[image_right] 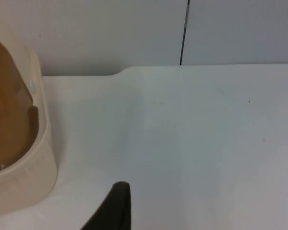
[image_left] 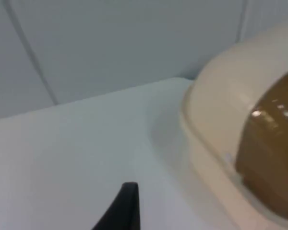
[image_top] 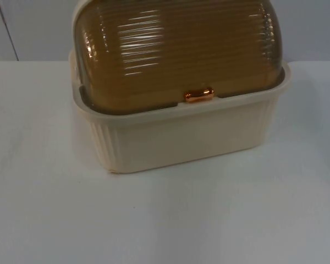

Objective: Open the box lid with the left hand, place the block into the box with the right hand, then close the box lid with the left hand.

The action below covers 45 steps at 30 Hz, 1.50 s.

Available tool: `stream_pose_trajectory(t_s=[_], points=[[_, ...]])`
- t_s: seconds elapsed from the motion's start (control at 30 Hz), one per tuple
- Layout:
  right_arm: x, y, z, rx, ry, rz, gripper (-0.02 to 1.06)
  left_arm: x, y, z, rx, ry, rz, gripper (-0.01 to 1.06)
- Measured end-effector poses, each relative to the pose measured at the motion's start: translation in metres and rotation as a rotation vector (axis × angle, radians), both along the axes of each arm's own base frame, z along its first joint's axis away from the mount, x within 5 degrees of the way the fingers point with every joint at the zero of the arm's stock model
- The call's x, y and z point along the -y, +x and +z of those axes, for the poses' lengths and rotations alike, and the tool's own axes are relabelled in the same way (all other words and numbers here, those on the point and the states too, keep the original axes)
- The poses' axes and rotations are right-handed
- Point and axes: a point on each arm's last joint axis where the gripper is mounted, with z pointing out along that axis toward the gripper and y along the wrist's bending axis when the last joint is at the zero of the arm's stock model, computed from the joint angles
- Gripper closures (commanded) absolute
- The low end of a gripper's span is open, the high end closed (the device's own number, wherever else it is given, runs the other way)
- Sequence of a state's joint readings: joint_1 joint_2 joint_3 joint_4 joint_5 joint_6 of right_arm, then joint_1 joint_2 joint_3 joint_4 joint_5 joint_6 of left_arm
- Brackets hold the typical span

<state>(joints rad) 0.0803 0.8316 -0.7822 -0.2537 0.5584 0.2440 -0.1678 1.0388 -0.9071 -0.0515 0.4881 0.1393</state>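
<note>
**Box shut, left arm moving, right arm waiting beside it**

From the top we see the cream box point(image_top: 181, 137) on the white counter point(image_top: 165, 220), its amber lid point(image_top: 176, 49) closed, copper handle point(image_top: 199, 95) forward.

At the left gripper point(image_left: 127, 206), the box lies just beyond one side of the jaws; their spread we cannot tell.

At the right gripper point(image_right: 116, 206), likewise.

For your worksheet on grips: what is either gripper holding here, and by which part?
Nothing held: the box, lid shut, stands untouched on the table.
</note>
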Motion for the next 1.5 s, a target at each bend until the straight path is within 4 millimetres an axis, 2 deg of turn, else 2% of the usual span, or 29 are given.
stream_pose_trajectory(t_s=[0.13, 0.17, 0.3, 0.33, 0.43, 0.5, 0.53, 0.57, 0.67, 0.73, 0.9, 0.93, 1.1, 1.33, 1.4, 1.43, 1.47, 1.5], points=[[0.000, 0.001, 0.000, 0.005, -0.001, 0.002, 0.00, 0.033, 0.026, 0.002, -0.021, 0.052, -0.137, 0.00], [0.000, 0.001, 0.000, 0.005, -0.001, 0.002, 0.00, 0.033, 0.026, 0.002, -0.021, 0.052, -0.137, 0.00], [0.000, 0.001, 0.000, 0.005, -0.001, 0.002, 0.00, 0.073, 0.042, -0.011, -0.042, 0.193, -0.288, 0.00], [0.000, 0.001, 0.000, 0.005, -0.001, 0.002, 0.00, 0.073, 0.042, -0.011, -0.042, 0.193, -0.288, 0.00], [0.000, 0.001, 0.000, -0.001, -0.001, 0.001, 0.00, 0.107, 0.043, -0.034, -0.077, 0.388, -0.438, 0.00], [0.000, 0.001, -0.001, -0.003, -0.001, 0.000, 0.00, 0.124, 0.042, -0.047, -0.090, 0.474, -0.501, 0.00], [0.000, 0.001, -0.001, -0.003, -0.001, 0.000, 0.00, 0.124, 0.042, -0.047, -0.090, 0.474, -0.501, 0.00], [0.000, 0.001, -0.001, -0.004, -0.001, 0.000, 0.00, 0.139, 0.040, -0.057, -0.089, 0.540, -0.549, 0.00], [0.000, 0.001, -0.001, -0.004, -0.001, 0.000, 0.00, 0.166, 0.036, -0.076, -0.070, 0.659, -0.623, 0.00], [0.000, 0.001, -0.001, -0.004, -0.001, 0.000, 0.00, 0.170, 0.035, -0.079, -0.065, 0.682, -0.634, 0.00], [0.000, 0.001, -0.001, -0.004, -0.001, 0.000, 0.00, 0.208, 0.031, -0.114, 0.006, 0.909, -0.716, 0.00], [0.000, 0.001, -0.001, -0.004, -0.001, 0.000, 0.00, 0.208, 0.031, -0.114, 0.006, 0.909, -0.716, 0.00], [0.000, 0.001, -0.001, -0.004, -0.001, 0.000, 0.00, 0.229, 0.035, -0.142, 0.097, 1.060, -0.745, 0.00], [0.000, 0.001, -0.001, -0.004, -0.001, 0.000, 0.00, 0.241, 0.039, -0.147, 0.185, 1.026, -0.766, 0.01], [0.000, 0.001, -0.001, -0.004, -0.003, 0.000, 0.00, 0.244, 0.038, -0.147, 0.198, 1.002, -0.791, 0.08], [0.000, 0.001, -0.001, -0.004, -0.003, 0.000, 0.00, 0.245, 0.038, -0.148, 0.198, 0.994, -0.796, 0.16], [0.000, 0.001, -0.001, -0.004, -0.003, 0.000, 0.00, 0.245, 0.038, -0.148, 0.198, 0.994, -0.796, 0.33], [0.000, 0.001, -0.001, -0.004, -0.003, 0.000, 0.00, 0.245, 0.038, -0.148, 0.197, 0.991, -0.799, 0.33]])
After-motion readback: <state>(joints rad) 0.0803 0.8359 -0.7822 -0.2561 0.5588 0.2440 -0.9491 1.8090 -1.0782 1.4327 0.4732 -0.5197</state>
